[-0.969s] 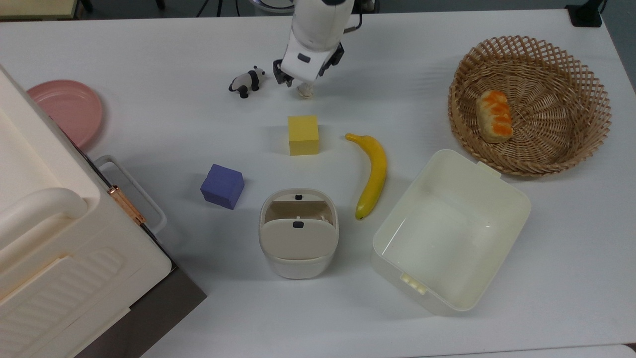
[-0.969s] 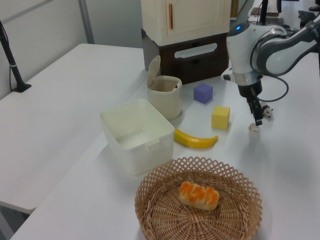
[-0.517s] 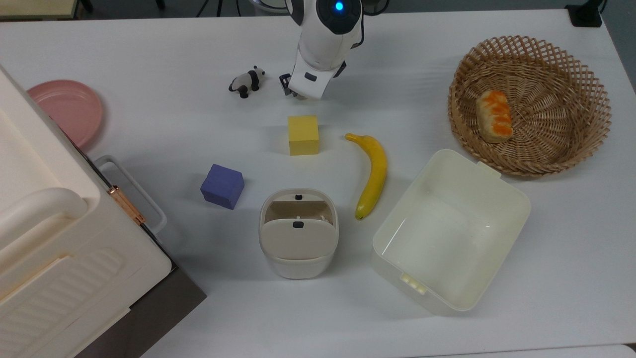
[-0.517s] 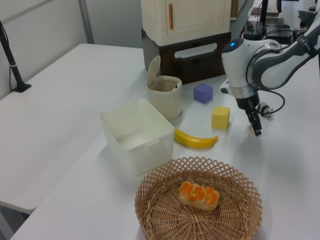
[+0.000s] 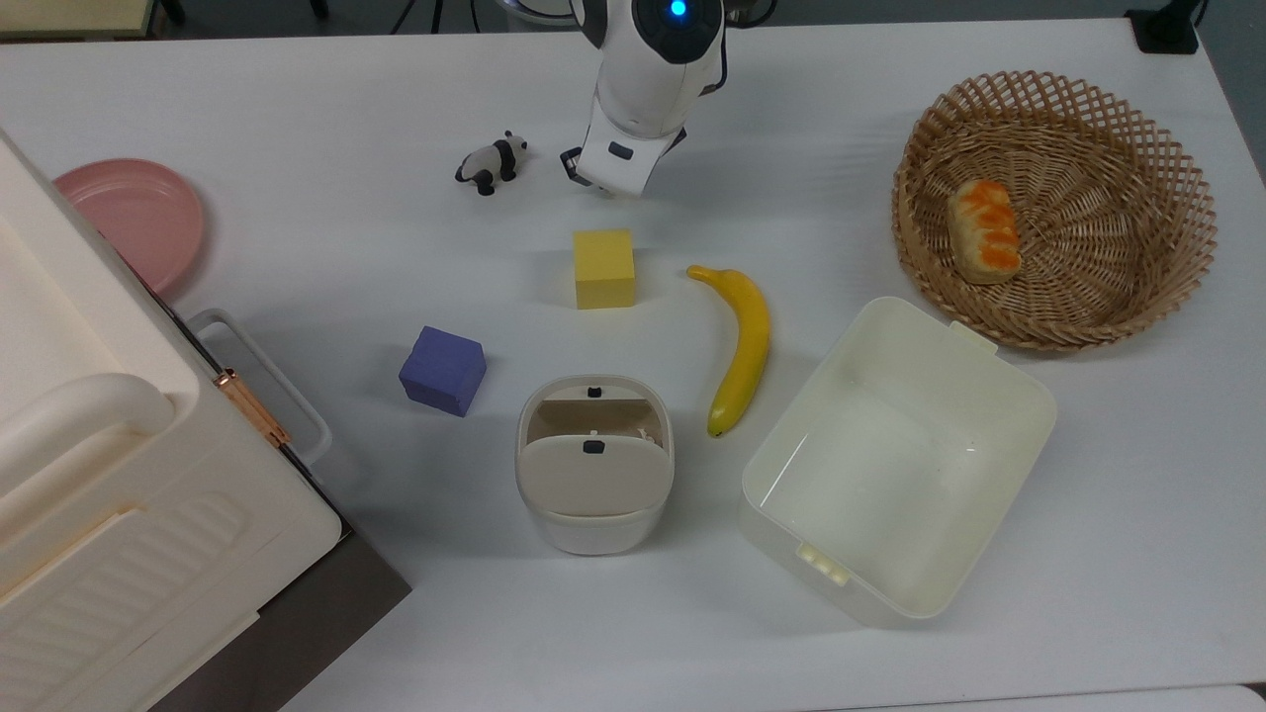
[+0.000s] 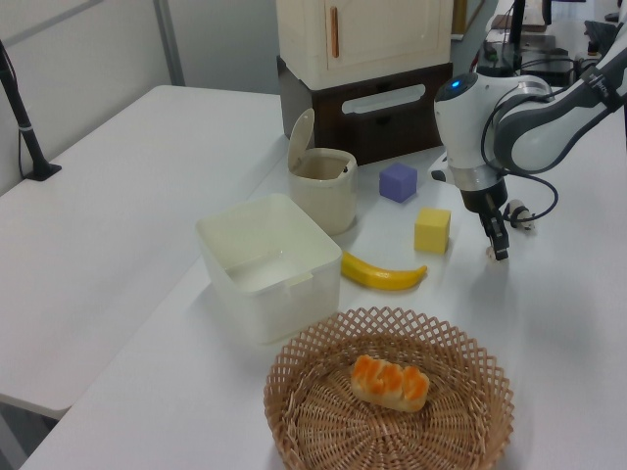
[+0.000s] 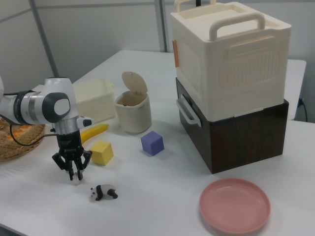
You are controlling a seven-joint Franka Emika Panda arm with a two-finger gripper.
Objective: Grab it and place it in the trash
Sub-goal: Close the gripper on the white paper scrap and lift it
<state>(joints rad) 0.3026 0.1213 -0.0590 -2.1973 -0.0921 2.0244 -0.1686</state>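
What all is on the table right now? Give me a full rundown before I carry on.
panda figurine: 1, black and white, beside the gripper
yellow cube: 1, mid-table
purple cube: 1, near the bin
banana: 1, yellow, between bin and tub
trash bin: 1, beige, lid open
plastic tub: 1, cream, empty
wicker basket: 1, tan, holds the bread
bread: 1, orange-topped
plate: 1, pink
storage box: 1, cream, on a dark cabinet
gripper: 1, low over the table beside the panda
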